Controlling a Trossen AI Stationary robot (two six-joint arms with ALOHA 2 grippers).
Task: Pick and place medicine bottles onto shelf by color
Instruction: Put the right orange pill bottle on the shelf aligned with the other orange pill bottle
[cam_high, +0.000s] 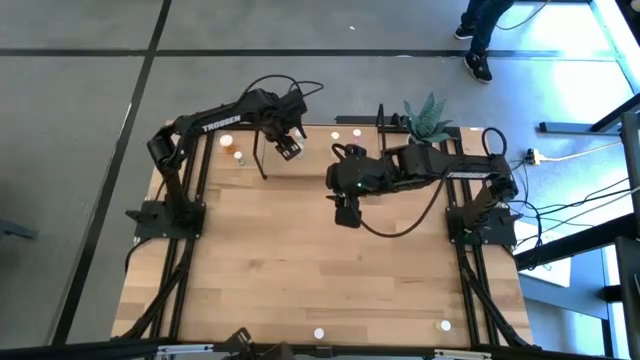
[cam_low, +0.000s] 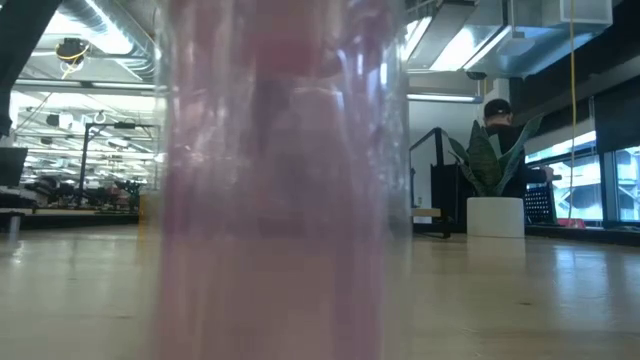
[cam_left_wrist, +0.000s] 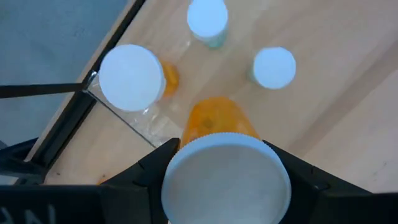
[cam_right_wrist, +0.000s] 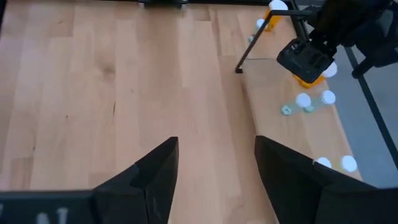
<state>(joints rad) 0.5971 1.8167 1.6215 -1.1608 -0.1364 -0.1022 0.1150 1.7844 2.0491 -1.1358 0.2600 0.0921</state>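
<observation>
Left gripper (cam_left_wrist: 227, 180) over the shelf (cam_high: 300, 135) at the table's far edge, clamped on an orange medicine bottle (cam_left_wrist: 219, 124) with white cap. Another orange bottle (cam_left_wrist: 134, 78) and two greenish ones (cam_left_wrist: 207, 20) standing just beyond on the board. Right gripper (cam_right_wrist: 214, 168) above mid-table (cam_right_wrist: 93, 93), fingers apart, holding nothing.

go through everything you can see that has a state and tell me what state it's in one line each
Left hand: shut on an orange bottle, over the shelf.
Orange bottle: capped, upright, gripped at the cap.
Right hand: open, empty, above bare table.
Second orange bottle: capped, standing on the shelf.
Pink bottle: standing right against the low camera.
Plant: upright in its white pot.
</observation>
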